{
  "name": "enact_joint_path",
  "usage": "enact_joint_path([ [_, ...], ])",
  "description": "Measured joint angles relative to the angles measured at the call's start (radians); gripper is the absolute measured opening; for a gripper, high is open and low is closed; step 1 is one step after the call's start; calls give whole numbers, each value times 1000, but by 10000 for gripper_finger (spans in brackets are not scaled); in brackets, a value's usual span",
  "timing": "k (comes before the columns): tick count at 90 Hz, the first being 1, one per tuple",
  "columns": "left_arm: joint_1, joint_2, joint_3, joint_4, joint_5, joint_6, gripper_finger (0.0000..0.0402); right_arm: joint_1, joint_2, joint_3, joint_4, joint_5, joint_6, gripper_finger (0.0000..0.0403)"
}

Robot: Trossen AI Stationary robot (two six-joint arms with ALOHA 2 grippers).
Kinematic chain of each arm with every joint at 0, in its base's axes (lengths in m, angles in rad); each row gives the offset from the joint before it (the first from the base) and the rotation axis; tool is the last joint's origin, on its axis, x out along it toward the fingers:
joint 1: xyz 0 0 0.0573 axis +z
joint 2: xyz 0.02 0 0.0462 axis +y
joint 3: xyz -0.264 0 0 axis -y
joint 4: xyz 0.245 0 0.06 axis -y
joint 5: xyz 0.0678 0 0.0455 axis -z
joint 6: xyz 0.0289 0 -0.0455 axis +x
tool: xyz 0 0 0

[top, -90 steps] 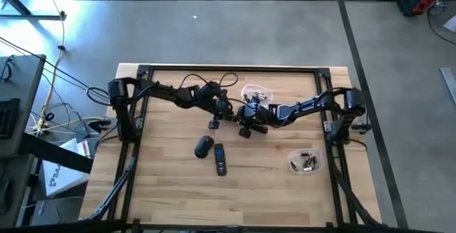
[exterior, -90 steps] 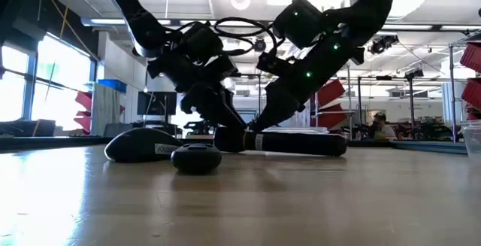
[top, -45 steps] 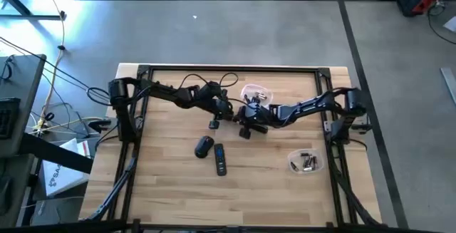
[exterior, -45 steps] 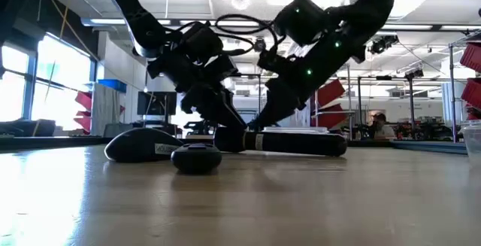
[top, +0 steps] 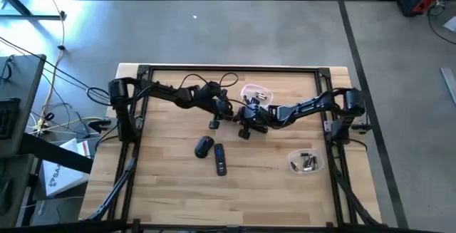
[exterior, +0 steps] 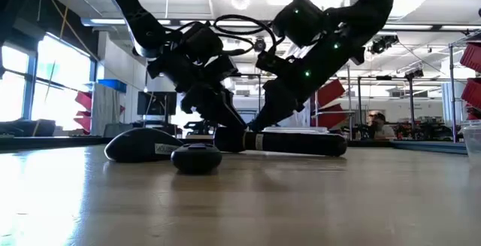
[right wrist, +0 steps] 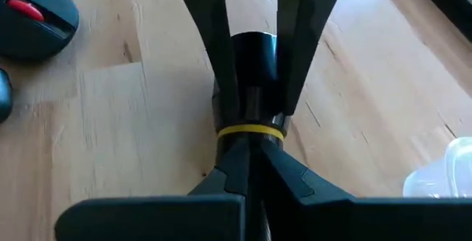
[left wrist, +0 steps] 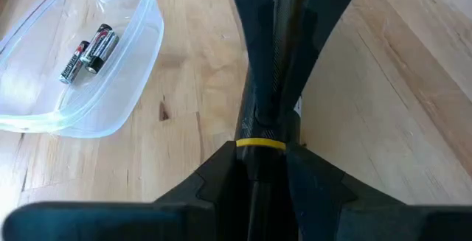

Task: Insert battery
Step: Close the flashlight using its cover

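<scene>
A black cylindrical device with a yellow ring (right wrist: 251,131) is held between both grippers on the middle of the table. My left gripper (top: 229,112) comes at it from the table's left and my right gripper (top: 246,116) from the right; each is shut on it. A clear tub (left wrist: 110,71) holding three batteries (left wrist: 90,49) stands on the wood just beyond them. In the low view the device is in plain sight. My left gripper pinches the device's thicker black body (right wrist: 254,49) between its two fingers (right wrist: 210,42), slanting down from the table's left, along its length. My right gripper pinches the narrower end just behind the yellow ring (left wrist: 259,144), its fingers (right wrist: 221,171) slanting down from the right. The device rests on the wood.
A black mouse (top: 204,146) and a black remote (top: 220,159) lie nearer the front edge. A second clear tub with batteries (top: 306,163) stands at the near right.
</scene>
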Motion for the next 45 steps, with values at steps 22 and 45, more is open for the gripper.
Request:
enact_joint_path([
  [22, 0, 0, 0, 2, -1, -1, 89, -6, 0, 0, -2, 27, -1, 0],
  [45, 0, 0, 0, 2, -1, -1, 89, -8, -3, 2, -34, 6, 6, 0],
])
